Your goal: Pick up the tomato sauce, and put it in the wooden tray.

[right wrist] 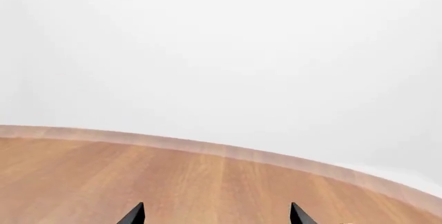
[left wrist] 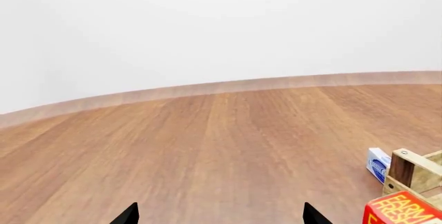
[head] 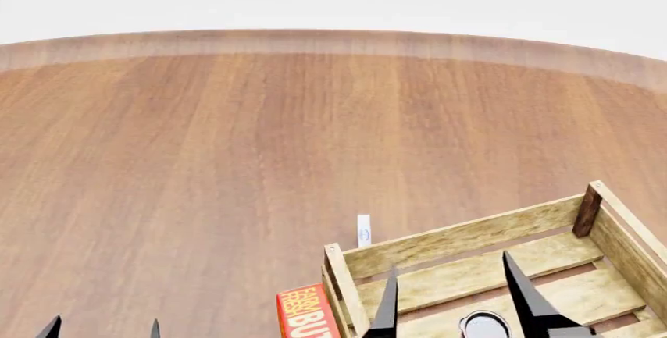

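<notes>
The wooden tray (head: 458,236) of pale slats with darker corner posts sits at the near right of the round wooden table; one corner of it also shows in the left wrist view (left wrist: 414,172). A silvery-white round can top, seemingly the tomato sauce (head: 485,325), shows inside the tray at the picture's bottom edge; its label is hidden. My right gripper (head: 458,307) hangs over the tray with its black fingers wide apart on either side of that top. In its own view the right gripper (right wrist: 215,214) is open and empty. My left gripper (left wrist: 221,216) is open and empty, left of the tray (head: 102,328).
A red butter box (head: 305,313) stands against the tray's left side and shows in the left wrist view (left wrist: 402,211). A small white-and-blue box (head: 364,230) stands just beyond the tray's far left corner, also seen from the left wrist (left wrist: 378,164). The table's rim (head: 333,41) curves behind.
</notes>
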Controlling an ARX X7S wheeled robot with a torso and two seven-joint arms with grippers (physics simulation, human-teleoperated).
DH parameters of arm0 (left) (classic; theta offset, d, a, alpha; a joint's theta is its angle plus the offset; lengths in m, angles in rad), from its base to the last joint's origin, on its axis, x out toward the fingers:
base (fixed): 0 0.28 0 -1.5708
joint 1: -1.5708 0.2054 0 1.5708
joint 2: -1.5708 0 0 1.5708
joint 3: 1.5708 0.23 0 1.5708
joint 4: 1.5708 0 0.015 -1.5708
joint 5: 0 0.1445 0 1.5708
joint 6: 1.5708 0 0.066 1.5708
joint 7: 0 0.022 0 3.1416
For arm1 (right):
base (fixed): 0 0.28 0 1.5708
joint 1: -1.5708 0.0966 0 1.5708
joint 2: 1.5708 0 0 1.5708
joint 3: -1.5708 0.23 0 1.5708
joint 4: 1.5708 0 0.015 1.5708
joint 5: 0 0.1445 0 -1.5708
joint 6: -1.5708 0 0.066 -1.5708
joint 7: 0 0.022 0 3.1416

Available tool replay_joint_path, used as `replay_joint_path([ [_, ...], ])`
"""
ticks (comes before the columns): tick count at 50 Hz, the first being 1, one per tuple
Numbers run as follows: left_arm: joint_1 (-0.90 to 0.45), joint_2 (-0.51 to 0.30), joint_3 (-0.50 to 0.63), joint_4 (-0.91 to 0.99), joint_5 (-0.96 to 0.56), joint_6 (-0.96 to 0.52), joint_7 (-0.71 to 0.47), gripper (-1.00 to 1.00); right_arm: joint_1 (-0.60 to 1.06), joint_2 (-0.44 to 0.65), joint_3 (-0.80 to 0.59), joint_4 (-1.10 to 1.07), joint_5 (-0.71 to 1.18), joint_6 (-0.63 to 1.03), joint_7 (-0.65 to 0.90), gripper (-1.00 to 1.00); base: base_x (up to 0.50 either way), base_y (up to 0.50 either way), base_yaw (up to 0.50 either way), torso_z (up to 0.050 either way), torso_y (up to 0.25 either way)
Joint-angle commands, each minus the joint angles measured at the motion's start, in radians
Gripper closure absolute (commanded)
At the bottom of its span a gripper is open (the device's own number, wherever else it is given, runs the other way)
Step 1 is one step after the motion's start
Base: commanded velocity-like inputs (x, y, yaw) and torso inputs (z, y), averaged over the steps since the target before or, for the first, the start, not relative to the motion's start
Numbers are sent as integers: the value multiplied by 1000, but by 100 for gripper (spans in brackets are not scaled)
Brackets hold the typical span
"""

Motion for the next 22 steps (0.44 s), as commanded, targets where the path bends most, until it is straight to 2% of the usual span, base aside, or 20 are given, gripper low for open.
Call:
replay_joint_path([
  [1, 6, 13, -23, 4, -23, 13, 44, -100, -46, 12, -1, -135, -63, 9, 13, -100, 0, 0, 0, 0, 0],
  [22, 3, 10, -19, -4, -26, 20, 42, -100, -99, 26, -45, -257, -144, -13, 52, -100, 0, 0, 0, 0, 0],
])
